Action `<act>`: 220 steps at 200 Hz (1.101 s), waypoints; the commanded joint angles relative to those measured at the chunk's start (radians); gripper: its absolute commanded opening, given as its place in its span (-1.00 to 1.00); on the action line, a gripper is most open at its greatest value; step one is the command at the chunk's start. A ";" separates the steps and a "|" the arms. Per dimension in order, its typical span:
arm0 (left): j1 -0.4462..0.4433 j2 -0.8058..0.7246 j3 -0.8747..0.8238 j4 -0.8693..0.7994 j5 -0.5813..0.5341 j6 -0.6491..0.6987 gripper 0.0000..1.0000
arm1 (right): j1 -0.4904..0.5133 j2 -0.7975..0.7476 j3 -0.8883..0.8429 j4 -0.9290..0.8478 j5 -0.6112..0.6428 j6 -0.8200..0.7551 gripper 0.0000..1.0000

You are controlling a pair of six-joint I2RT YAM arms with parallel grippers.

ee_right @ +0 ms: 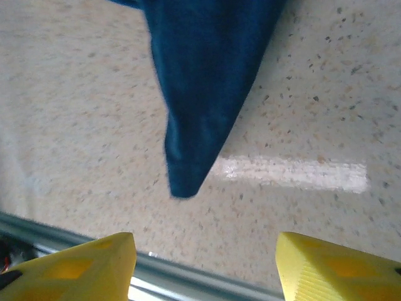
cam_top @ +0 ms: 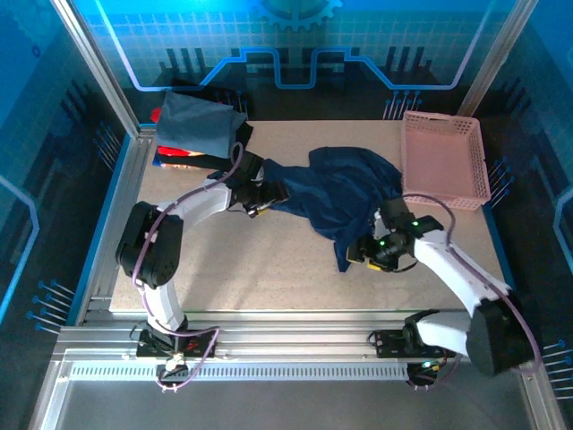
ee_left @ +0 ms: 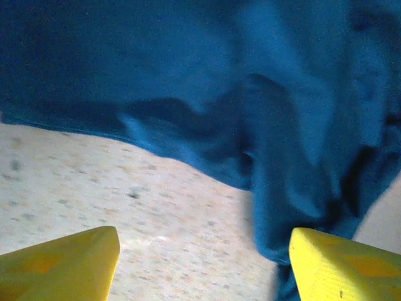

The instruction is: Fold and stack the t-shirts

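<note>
In the middle of the table (cam_top: 269,269) lies the dark navy t-shirt (cam_top: 345,193), crumpled and bunched rather than spread, with one trailing tip (ee_right: 188,169) pointing toward the near edge; no printed graphic is visible to us from here. We judge it light, limp and quick to slump: it will not hold a shape, folds will slide over one another, and anything lifted by a single point will hang and twist, so it wants two well-separated holds on a hem or on the shoulders, pinched through one or two layers at an edge and not in the heaped middle. The left gripper (ee_left: 203,251) sits at the shirt's left border with its yellow fingers spread apart and bare table between them, the cloth just beside its right finger but not pinched, so that claw is released. The right gripper (ee_right: 205,251) hovers just short of the trailing tip, fingers likewise parted with nothing between them, also released. That tip looks like a fair first hold for the right side. At the far left corner a slate-blue tee (cam_top: 201,124) rests on a red tee (cam_top: 175,152), the stack this shirt should join, and the pink basket (cam_top: 443,116) stands at the far right, just beside the navy cloth
</note>
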 commanded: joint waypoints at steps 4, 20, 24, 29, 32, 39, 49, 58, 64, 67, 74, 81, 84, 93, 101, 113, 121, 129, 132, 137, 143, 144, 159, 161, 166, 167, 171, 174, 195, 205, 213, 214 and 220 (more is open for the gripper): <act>0.065 0.035 0.011 -0.029 0.004 0.058 0.44 | 0.011 0.098 -0.005 0.200 0.043 0.079 0.18; 0.100 0.053 0.000 0.006 0.018 0.049 0.43 | 0.008 0.182 0.020 0.228 0.099 0.081 0.09; 0.107 0.057 -0.003 0.020 0.023 0.047 0.43 | 0.007 0.206 0.028 0.236 0.107 0.082 0.06; 0.113 0.063 -0.003 0.032 0.032 0.043 0.43 | 0.005 0.234 0.039 0.250 0.114 0.083 0.03; 0.118 0.067 -0.003 0.037 0.036 0.042 0.43 | 0.003 0.251 0.048 0.258 0.117 0.084 0.00; 0.125 0.075 -0.002 0.047 0.045 0.037 0.42 | 0.003 0.286 0.070 0.274 0.124 0.086 -0.05; 0.132 0.081 0.000 0.057 0.052 0.036 0.42 | 0.003 0.331 0.110 0.284 0.132 0.087 -0.16; 0.136 0.084 -0.001 0.058 0.053 0.039 0.41 | 0.004 0.368 0.158 0.276 0.137 0.081 -0.35; 0.137 0.083 -0.003 0.058 0.053 0.042 0.41 | 0.005 0.389 0.189 0.256 0.146 0.075 -0.51; 0.139 0.083 -0.003 0.058 0.055 0.045 0.41 | 0.005 0.397 0.205 0.243 0.151 0.072 -0.57; 0.142 0.080 -0.008 0.056 0.056 0.050 0.40 | 0.006 0.410 0.242 0.209 0.160 0.060 -0.71; 0.146 0.077 -0.012 0.055 0.057 0.056 0.40 | 0.008 0.410 0.266 0.185 0.165 0.047 -0.79; 0.148 0.075 -0.016 0.055 0.058 0.058 0.40 | 0.010 0.409 0.279 0.171 0.170 0.039 -0.82; 0.154 0.068 -0.024 0.054 0.059 0.061 0.39 | 0.015 0.404 0.319 0.124 0.188 0.017 -0.91; 0.158 0.063 -0.032 0.054 0.060 0.063 0.39 | 0.020 0.403 0.354 0.080 0.198 -0.002 -0.94; 0.164 0.058 -0.041 0.057 0.066 0.068 0.40 | 0.023 0.416 0.410 0.021 0.206 -0.029 -0.96; 0.167 0.056 -0.046 0.054 0.073 0.071 0.40 | 0.025 0.437 0.455 -0.012 0.207 -0.049 -0.96; 0.169 0.054 -0.052 0.055 0.080 0.072 0.39 | 0.029 0.476 0.506 -0.045 0.203 -0.070 -0.95; 0.170 0.052 -0.054 0.054 0.083 0.074 0.39 | 0.031 0.492 0.526 -0.057 0.203 -0.078 -0.94; 0.170 0.050 -0.058 0.053 0.086 0.075 0.39 | 0.035 0.523 0.560 -0.078 0.201 -0.092 -0.93; 0.170 0.046 -0.064 0.052 0.088 0.078 0.39 | 0.045 0.563 0.607 -0.101 0.203 -0.108 -0.91; 0.170 0.045 -0.065 0.051 0.088 0.079 0.39 | 0.045 0.569 0.615 -0.105 0.203 -0.110 -0.91; 0.171 0.035 -0.081 0.050 0.097 0.084 0.39 | 0.072 0.680 0.740 -0.161 0.203 -0.139 -0.90; 0.171 0.034 -0.083 0.049 0.099 0.085 0.39 | 0.077 0.693 0.758 -0.169 0.202 -0.141 -0.89; 0.171 0.030 -0.088 0.048 0.101 0.086 0.39 | 0.089 0.734 0.803 -0.188 0.202 -0.150 -0.89; 0.171 0.030 -0.090 0.048 0.103 0.086 0.39 | 0.091 0.741 0.812 -0.192 0.203 -0.151 -0.89; 0.171 0.027 -0.094 0.049 0.107 0.088 0.39 | 0.101 0.772 0.849 -0.206 0.202 -0.159 -0.87; 0.171 0.025 -0.096 0.047 0.110 0.089 0.39 | 0.110 0.795 0.876 -0.217 0.204 -0.165 -0.86; 0.171 0.007 -0.123 0.043 0.121 0.092 0.39 | 0.163 0.945 1.058 -0.289 0.205 -0.190 -0.66; 0.172 -0.002 -0.132 0.040 0.127 0.096 0.39 | 0.185 0.989 1.126 -0.298 0.185 -0.203 -0.36; 0.173 -0.009 -0.140 0.037 0.130 0.096 0.39 | 0.204 1.005 1.162 -0.298 0.176 -0.203 -0.21; 0.173 -0.010 -0.142 0.038 0.131 0.096 0.39 | 0.206 1.006 1.165 -0.297 0.177 -0.202 -0.20; 0.173 -0.016 -0.148 0.038 0.135 0.096 0.39 | 0.217 1.004 1.179 -0.291 0.176 -0.201 -0.13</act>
